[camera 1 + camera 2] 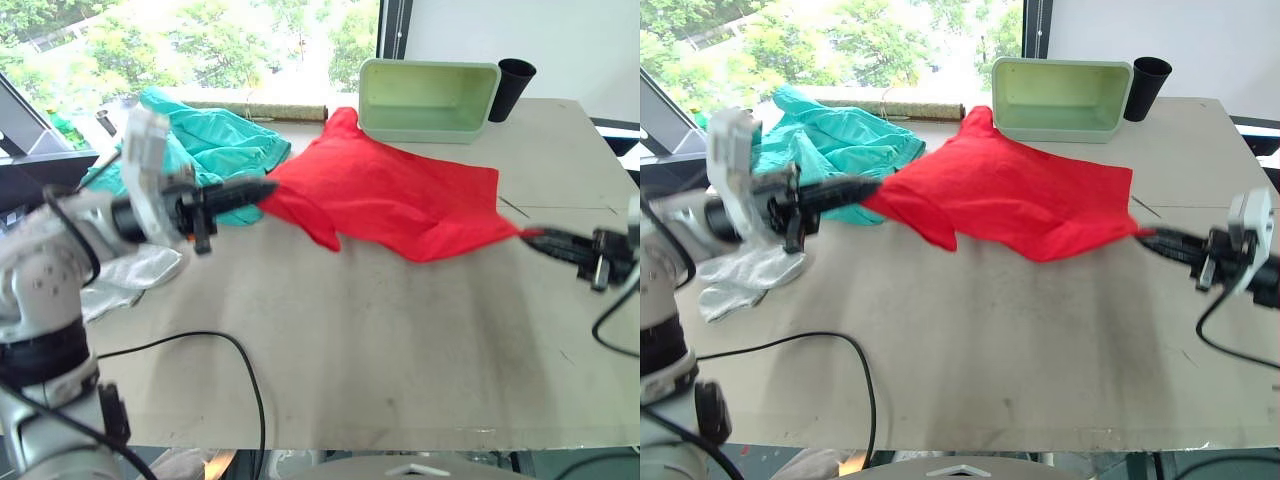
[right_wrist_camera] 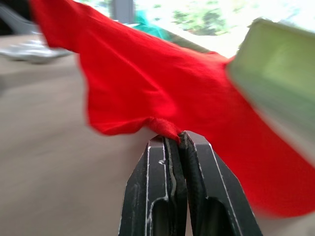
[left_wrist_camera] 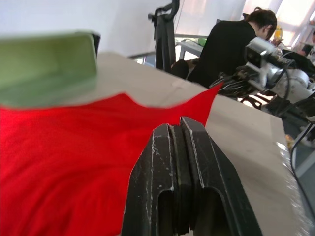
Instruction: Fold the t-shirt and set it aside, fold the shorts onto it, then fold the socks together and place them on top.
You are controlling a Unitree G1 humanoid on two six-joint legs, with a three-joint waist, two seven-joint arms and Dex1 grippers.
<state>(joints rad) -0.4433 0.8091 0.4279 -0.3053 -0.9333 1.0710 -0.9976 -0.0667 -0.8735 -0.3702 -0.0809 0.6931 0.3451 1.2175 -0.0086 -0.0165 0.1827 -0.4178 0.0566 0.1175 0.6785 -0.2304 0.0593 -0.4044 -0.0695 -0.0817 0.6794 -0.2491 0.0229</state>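
- Table [image 1: 350,340]: pale top, black cable looping across the near left part.
- T-shirt [image 1: 400,200]: stretched between both arms over the middle of the table, far edge peaked up toward a green tub [image 1: 428,98]; middle sagging, a fold hanging down on the left half.
- Shorts [image 1: 215,140]: heaped at the far left of the table, just behind the left arm, touching or overlapping the shirt's left corner; exact contact hard to tell.
- Socks [image 1: 740,275]: pale crumpled bundle at the left edge, under the left arm; well apart from the shirt's body.
- Black cup [image 1: 513,88]: beside the tub, far right.
- Left gripper [image 1: 262,190]: fingers pressed together on the shirt's left corner.
- Right gripper [image 1: 535,238]: clamped tight on the shirt's right corner, cloth bunched at the tips.
- Step judged: spreading the shirt flat ahead of the first fold.
- Advice: keep both pinches firm, pull evenly to take out the sag, lower flat toward the bare near part, away from tub and shorts.
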